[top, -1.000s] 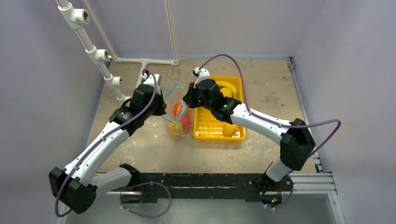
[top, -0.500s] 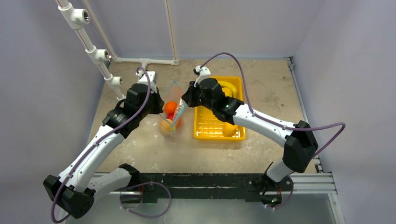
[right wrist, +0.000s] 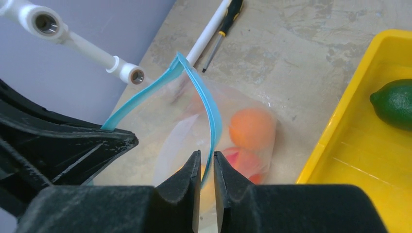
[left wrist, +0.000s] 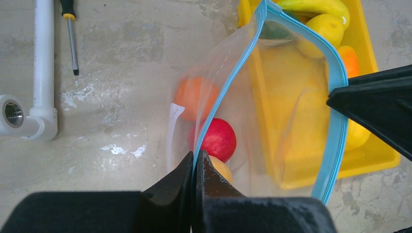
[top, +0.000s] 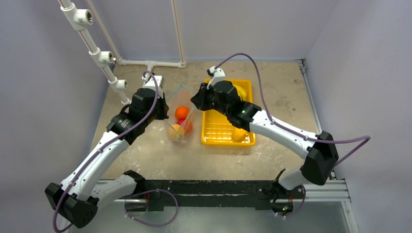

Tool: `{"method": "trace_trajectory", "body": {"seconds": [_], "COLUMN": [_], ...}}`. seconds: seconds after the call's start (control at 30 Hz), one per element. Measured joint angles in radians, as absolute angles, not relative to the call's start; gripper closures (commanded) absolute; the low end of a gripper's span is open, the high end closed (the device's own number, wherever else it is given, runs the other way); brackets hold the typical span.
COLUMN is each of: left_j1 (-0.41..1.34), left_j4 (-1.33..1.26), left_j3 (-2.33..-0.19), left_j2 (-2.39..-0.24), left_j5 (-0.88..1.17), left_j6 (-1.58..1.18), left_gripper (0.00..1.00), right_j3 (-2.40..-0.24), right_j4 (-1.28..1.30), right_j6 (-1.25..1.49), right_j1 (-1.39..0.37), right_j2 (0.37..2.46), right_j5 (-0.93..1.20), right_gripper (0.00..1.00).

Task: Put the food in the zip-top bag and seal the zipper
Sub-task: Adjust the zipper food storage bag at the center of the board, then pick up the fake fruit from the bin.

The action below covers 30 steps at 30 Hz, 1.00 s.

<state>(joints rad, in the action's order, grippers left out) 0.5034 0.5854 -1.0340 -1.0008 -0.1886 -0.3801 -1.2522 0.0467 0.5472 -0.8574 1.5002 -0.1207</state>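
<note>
The clear zip-top bag (top: 178,98) stands on the table with its mouth held open. An orange fruit (left wrist: 192,97), a red one (left wrist: 219,139) and a yellow-orange piece (left wrist: 222,170) lie inside. My left gripper (left wrist: 196,154) is shut on the teal zipper (left wrist: 228,82) at the bag's left lip. My right gripper (right wrist: 204,154) straddles the right lip of the zipper (right wrist: 210,104), its jaws slightly apart with a gap around the strip. More food sits in the yellow tray (top: 218,133): a banana (left wrist: 316,5), a lemon (left wrist: 325,31) and a lime (right wrist: 396,102).
A white pipe frame (top: 99,56) runs along the back left, with a screwdriver (left wrist: 71,34) lying beside it. The tray stands just right of the bag. Walls close the table at the back and on both sides.
The bag with both grippers moved up a little. The right gripper's jaws have parted a little around the zipper strip. The left grip is unchanged.
</note>
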Motion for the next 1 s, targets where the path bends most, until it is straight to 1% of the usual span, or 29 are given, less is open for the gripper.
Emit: {"method": "trace_trajectory", "body": {"seconds": [0.03, 0.07, 0.2, 0.3, 0.5, 0.63, 0.77, 0.87, 0.93, 1.0], "left_j1": [0.503, 0.503, 0.503, 0.503, 0.503, 0.503, 0.503, 0.503, 0.503, 0.503], "left_j4": [0.585, 0.587, 0.612, 0.623, 0.624, 0.624, 0.624, 0.623, 0.614, 0.600], "left_j3": [-1.034, -1.036, -1.071, -1.111, -1.168, -1.172, -1.172, -1.172, -1.168, -1.158], "left_j2": [-1.001, -1.001, -1.002, -1.002, -1.002, -1.002, -1.004, -1.005, -1.006, -1.009], "left_j5": [-0.191, -0.192, -0.215, -0.238, -0.271, -0.279, -0.301, -0.317, -0.318, -0.316], "left_j6": [-0.376, -0.373, -0.346, -0.320, -0.286, -0.274, -0.268, -0.268, -0.269, -0.269], "left_gripper": [1.00, 1.00, 1.00, 1.00, 1.00, 1.00, 1.00, 1.00, 1.00, 1.00], "right_j3": [-1.252, -1.252, -1.252, -1.251, -1.242, -1.225, -1.191, -1.163, -1.145, -1.131], "right_j4": [0.052, 0.054, 0.074, 0.103, 0.163, 0.219, 0.286, 0.339, 0.373, 0.402], "right_j6": [0.550, 0.556, 0.561, 0.561, 0.567, 0.587, 0.620, 0.652, 0.676, 0.698], "right_j1": [-0.857, -0.857, -0.857, -0.857, -0.857, -0.857, -0.856, -0.854, -0.851, -0.849], "right_j2": [1.488, 1.481, 1.451, 1.431, 1.386, 1.372, 1.360, 1.348, 1.336, 1.325], "right_j5": [-0.121, -0.122, -0.139, -0.150, -0.192, -0.215, -0.245, -0.271, -0.282, -0.298], "right_gripper": [0.68, 0.67, 0.64, 0.60, 0.54, 0.46, 0.33, 0.31, 0.26, 0.23]}}
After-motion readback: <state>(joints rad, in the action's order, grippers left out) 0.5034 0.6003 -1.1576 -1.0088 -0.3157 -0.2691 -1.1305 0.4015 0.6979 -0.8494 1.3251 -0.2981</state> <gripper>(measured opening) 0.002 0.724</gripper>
